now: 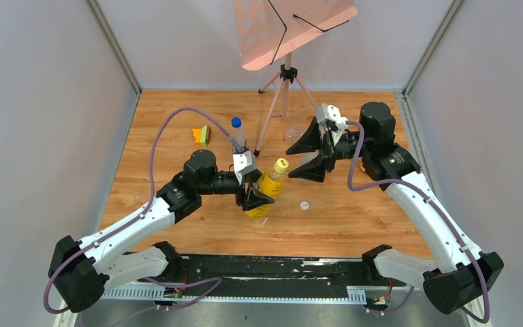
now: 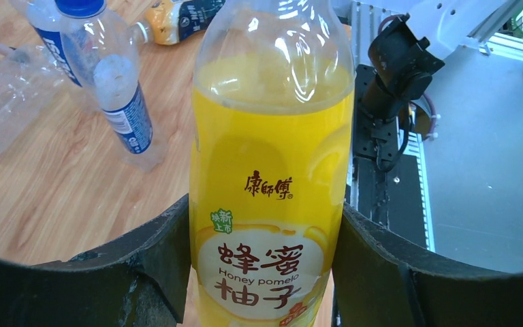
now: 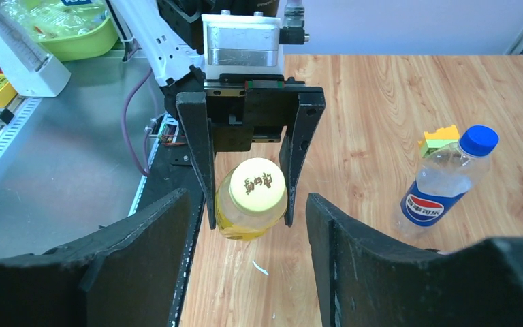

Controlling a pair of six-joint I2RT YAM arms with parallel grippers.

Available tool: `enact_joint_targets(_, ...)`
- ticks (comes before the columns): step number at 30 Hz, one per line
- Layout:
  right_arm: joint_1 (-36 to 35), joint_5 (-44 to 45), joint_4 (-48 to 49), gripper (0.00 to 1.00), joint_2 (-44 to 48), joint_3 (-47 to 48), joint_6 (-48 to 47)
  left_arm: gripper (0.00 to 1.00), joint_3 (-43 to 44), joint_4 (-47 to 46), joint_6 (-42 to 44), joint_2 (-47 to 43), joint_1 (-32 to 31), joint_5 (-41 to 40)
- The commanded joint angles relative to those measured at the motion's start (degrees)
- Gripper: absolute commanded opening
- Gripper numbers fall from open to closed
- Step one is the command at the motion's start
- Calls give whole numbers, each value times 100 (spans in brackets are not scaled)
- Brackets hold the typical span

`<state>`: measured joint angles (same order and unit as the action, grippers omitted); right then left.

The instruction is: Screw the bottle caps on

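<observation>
Mid-worktop [image 1: 354,225], the left gripper [image 2: 265,266] stood clamped on the tilted yellow bottle [image 1: 270,185]. The right gripper [image 1: 293,162], jaws apart and empty, faced its yellow cap [image 3: 257,184], already on the neck. Next, likely: close on it and twist.

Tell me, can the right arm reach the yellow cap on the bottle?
Probably yes. The yellow cap sits on top of the yellow bottle, which the left gripper grips lower down, around its body. The right gripper faces the cap with open jaws, and nothing stands between them.

Pink music stand [image 1: 293,30], toy blocks [image 1: 201,135]
</observation>
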<state>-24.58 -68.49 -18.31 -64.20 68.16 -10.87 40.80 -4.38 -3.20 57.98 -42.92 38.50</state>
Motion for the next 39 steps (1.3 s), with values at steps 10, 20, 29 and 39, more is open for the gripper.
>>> enact_joint_targets(10, -144, -473, 369, 56, -89, 30, -213, 0, 400, -12, -154, 100, 38, 547)
enact_joint_targets(20, -235, -437, 372, 43, -240, 77, -121, 0, 454, -7, -146, 89, 38, 592)
enact_joint_targets(29, -297, -221, 371, 18, -292, 97, 133, 0, 716, 320, 8, 90, 37, 295)
enact_joint_targets(39, -536, 2393, 296, 0, -440, 39, 2289, 0, 1100, 741, 972, 15, -773, -3021)
